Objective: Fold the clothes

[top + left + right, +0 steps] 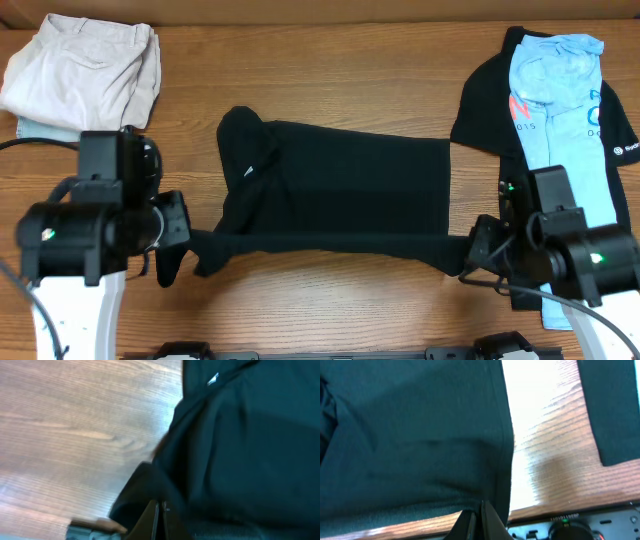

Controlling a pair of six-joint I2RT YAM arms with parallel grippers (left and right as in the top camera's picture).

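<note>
A plain black short-sleeved cloth T-shirt (350,185) is spread across the middle of the brown wooden table (330,80). Its near edge is stretched between the left gripper (188,238) and the right gripper (470,255), and each is clamped on the cloth. A light blue printed tee (555,90) is laid at the far right.

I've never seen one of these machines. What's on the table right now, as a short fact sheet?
Garment in hand: black T-shirt, laid out mid-table, white neck tag toward the left arm
Left pincer: shut on the shirt's near edge
Right pincer: shut on the same edge, other end
Unfolded pile: light blue printed tee on a black shirt, right side
Folded stack: beige garment atop a pale blue one, far left corner
Surface: wooden table
</note>
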